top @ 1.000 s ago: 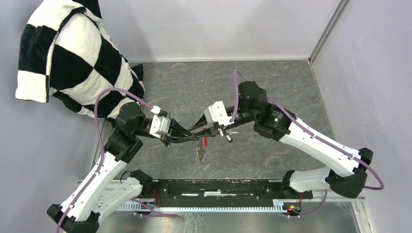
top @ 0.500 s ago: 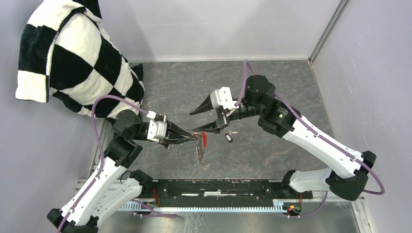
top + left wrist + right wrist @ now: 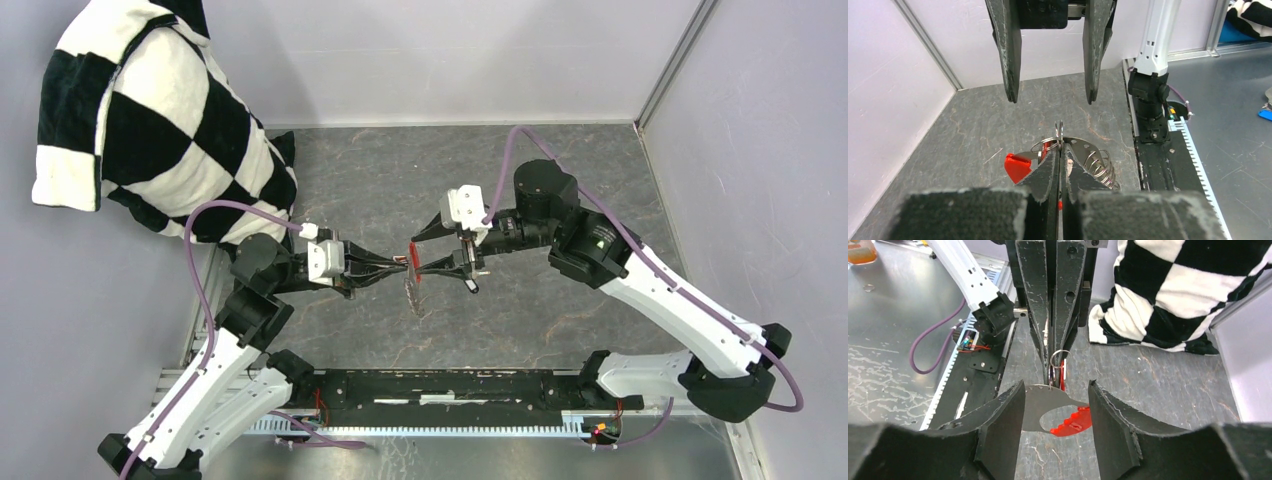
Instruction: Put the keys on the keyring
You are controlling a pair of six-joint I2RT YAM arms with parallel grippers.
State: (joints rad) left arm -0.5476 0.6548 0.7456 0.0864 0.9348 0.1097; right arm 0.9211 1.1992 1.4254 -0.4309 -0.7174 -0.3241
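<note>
One keyring (image 3: 1058, 358) pinched in the left tool (image 3: 1060, 151); right tool (image 3: 1055, 396) spread.

Left gripper (image 3: 398, 264): pinching keyring (image 3: 412, 254)
Right gripper (image 3: 417, 255): spread, tips beside keyring
Black-headed key (image 3: 471, 286): on table (image 3: 350, 180), near right gripper

The keyring (image 3: 1060, 133), a thin silvery ring, stands on edge, pinched in the closed tips of the left gripper (image 3: 1059, 156). Its long bright red fob (image 3: 1064, 375) stands at 3 o'clock, with a short silvery coil (image 3: 1098, 167) beside it. In the left wrist view the fob's red part (image 3: 1017, 167) sticks out at 9 o'clock. The black key (image 3: 470, 286) lies flat on the table (image 3: 560, 180) at 4 o'clock, near the ring.
</note>
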